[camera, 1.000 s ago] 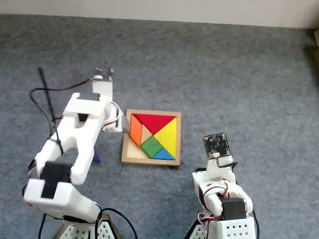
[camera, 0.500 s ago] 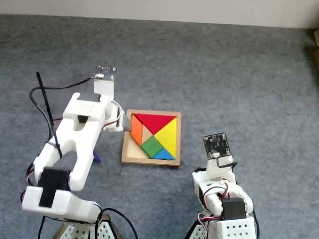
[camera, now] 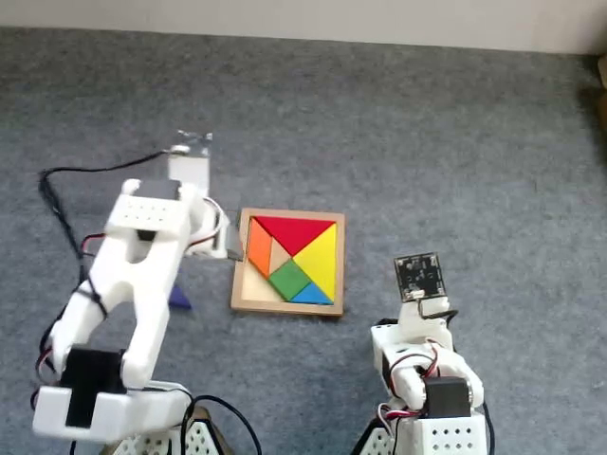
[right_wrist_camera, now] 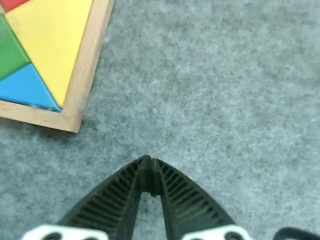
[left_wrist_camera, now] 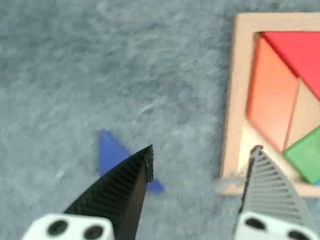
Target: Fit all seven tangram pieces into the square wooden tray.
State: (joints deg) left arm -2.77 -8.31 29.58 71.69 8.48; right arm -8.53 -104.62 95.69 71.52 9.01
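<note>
The square wooden tray [camera: 237,284] lies mid-table holding red, orange, tan, yellow, green and light blue pieces, with a bare wood gap at its near left corner. A dark blue triangle [camera: 179,298] lies on the carpet just left of the tray, partly under the left arm. In the left wrist view the blue triangle [left_wrist_camera: 111,152] sits by the black finger of my left gripper [left_wrist_camera: 200,160], which is open above the carpet beside the tray's edge [left_wrist_camera: 231,100]. My right gripper [right_wrist_camera: 149,170] is shut, empty, over carpet near the tray's corner [right_wrist_camera: 75,117].
Grey carpet covers the whole table. The left arm's black cable [camera: 57,204] loops at the far left. The right arm [camera: 422,365] is folded near the front edge, right of the tray.
The left arm has drawn back towards the front and left, uncovering more of the blue triangle. The right arm barely shifted.
</note>
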